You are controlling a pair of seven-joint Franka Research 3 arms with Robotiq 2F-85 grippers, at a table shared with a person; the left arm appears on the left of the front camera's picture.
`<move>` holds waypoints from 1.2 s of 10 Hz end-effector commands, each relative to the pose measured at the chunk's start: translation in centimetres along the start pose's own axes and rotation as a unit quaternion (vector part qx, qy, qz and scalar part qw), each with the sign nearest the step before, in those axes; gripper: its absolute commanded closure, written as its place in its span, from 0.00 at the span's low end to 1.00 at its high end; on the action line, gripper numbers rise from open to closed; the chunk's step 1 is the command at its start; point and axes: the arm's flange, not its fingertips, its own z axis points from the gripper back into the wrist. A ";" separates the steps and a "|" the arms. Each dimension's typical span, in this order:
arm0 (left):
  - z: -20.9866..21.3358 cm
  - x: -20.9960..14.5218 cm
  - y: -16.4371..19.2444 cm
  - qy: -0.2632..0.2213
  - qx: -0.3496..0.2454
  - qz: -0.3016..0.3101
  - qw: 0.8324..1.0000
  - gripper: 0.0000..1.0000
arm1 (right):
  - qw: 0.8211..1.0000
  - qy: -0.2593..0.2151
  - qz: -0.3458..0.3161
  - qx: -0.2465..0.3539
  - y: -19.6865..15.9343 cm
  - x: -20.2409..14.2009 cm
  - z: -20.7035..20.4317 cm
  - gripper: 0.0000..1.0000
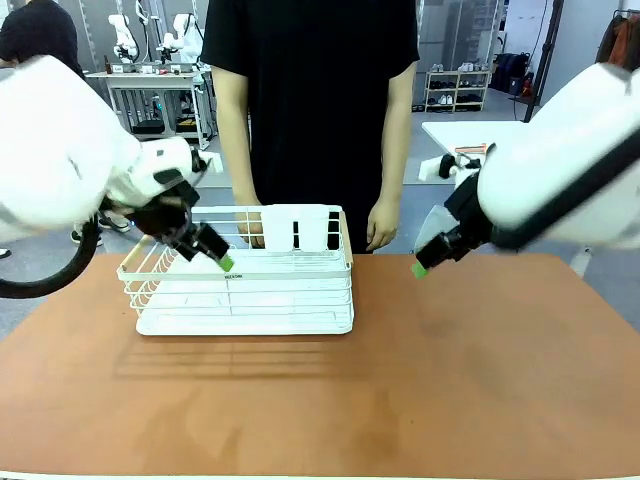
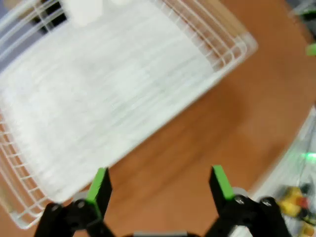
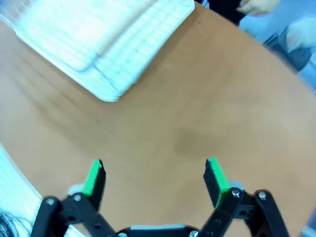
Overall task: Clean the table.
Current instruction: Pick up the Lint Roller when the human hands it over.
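- Front view: left gripper (image 1: pixel 218 252) poised over the left end of the white wire rack (image 1: pixel 240 300); right gripper (image 1: pixel 421 264) above bare table (image 1: pixel 450 380), well to the right of the rack. Terracotta table spanning the near scene, rack left of centre toward the far edge. Person's hand (image 1: pixel 252 230) at the rack's far rim, so mind it.
- Left wrist view, blurred: left gripper (image 2: pixel 159 180) spread wide and empty, over table (image 2: pixel 197 128) just beside the rack's (image 2: pixel 108 89) rim. Likely step: drawing both arms back, leaving the rack in place. Best to keep clear of the rim wires and the thin slats.
- Right wrist view: right gripper (image 3: pixel 154 175) likewise spread wide, holding nothing, over bare table (image 3: pixel 197 113), rack (image 3: pixel 98 39) well apart. Better to draw it back as well, and to keep clear of the person's hand (image 3: pixel 256 6) beyond the far edge.
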 end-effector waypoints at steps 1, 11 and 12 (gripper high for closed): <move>6.4 -0.4 6.2 0.000 -0.158 0.101 0.982 0.00 | 0.985 -0.017 -0.096 0.141 -7.7 -0.1 5.8 0.00; 28.4 -24.9 21.9 -0.213 -0.260 0.460 0.822 0.00 | 0.808 -0.185 -0.438 0.347 -27.4 -22.7 17.6 0.00; 28.2 -25.5 22.2 -0.213 -0.254 0.476 0.815 0.00 | 0.813 -0.176 -0.435 0.344 -26.9 -22.6 17.3 0.00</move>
